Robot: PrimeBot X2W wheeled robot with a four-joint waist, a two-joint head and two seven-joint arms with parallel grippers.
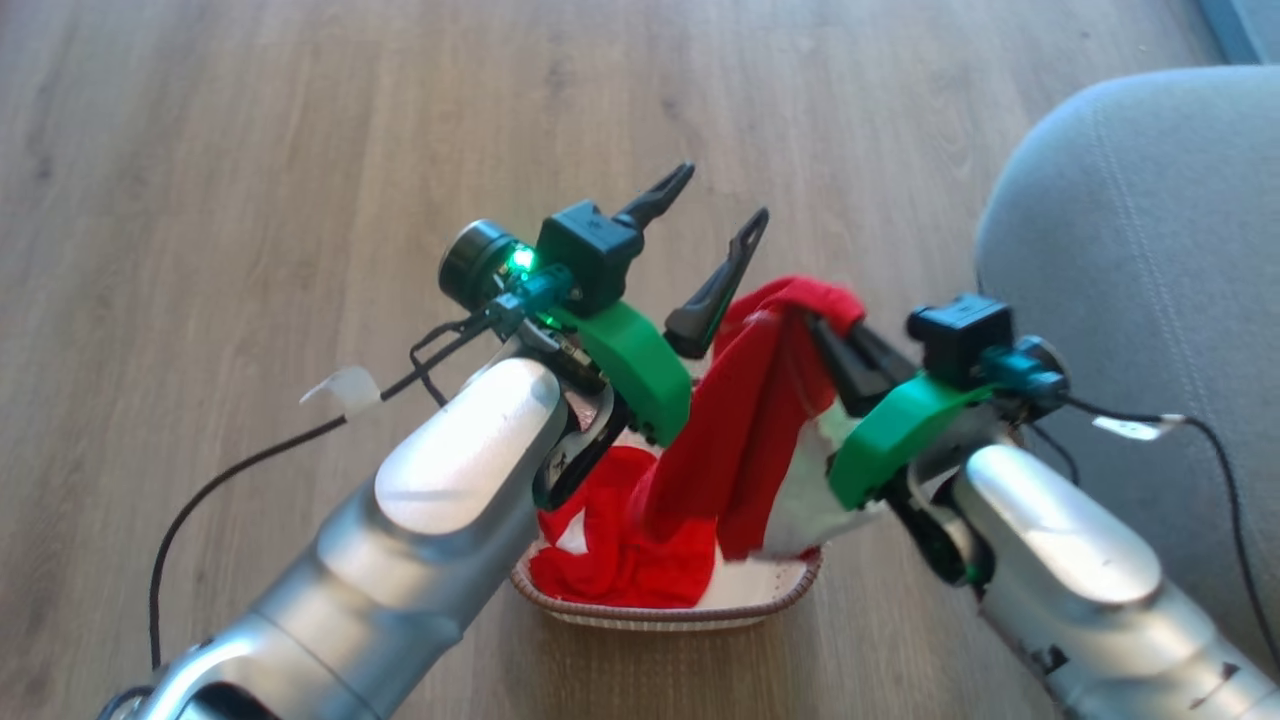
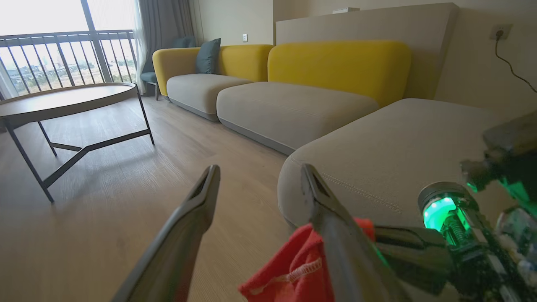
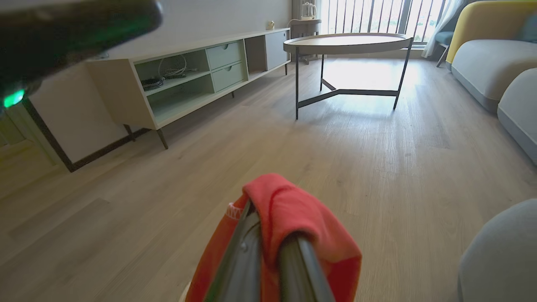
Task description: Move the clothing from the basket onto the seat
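Right end effector [image 1: 835, 345] tight on red clothing [image 1: 740, 430] above the basket [image 1: 680, 612]; left end effector [image 1: 723, 193] wide, empty.

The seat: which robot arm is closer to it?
Right. The right arm, its fingers shut on the red clothing, is beside the seat; the left arm is across the basket, farther away.

You're seeing clothing [image 1: 740, 440] showing bright red, white patches peeking through. You're getting basket [image 1: 680, 612] showing cream-white inside, brown woven-look rim banding its edge. Grey covering seat [image 1: 1150, 250], pale double stitch lines running along it. Light brown wood grain streaking floor [image 1: 250, 150]. Green mounts sitting over dark jaws on left gripper [image 1: 723, 192] and right gripper [image 1: 835, 335], green lamp glowing on left. Yellow colouring sofa backs [image 2: 340, 63], teal colouring cushion [image 2: 208, 55].
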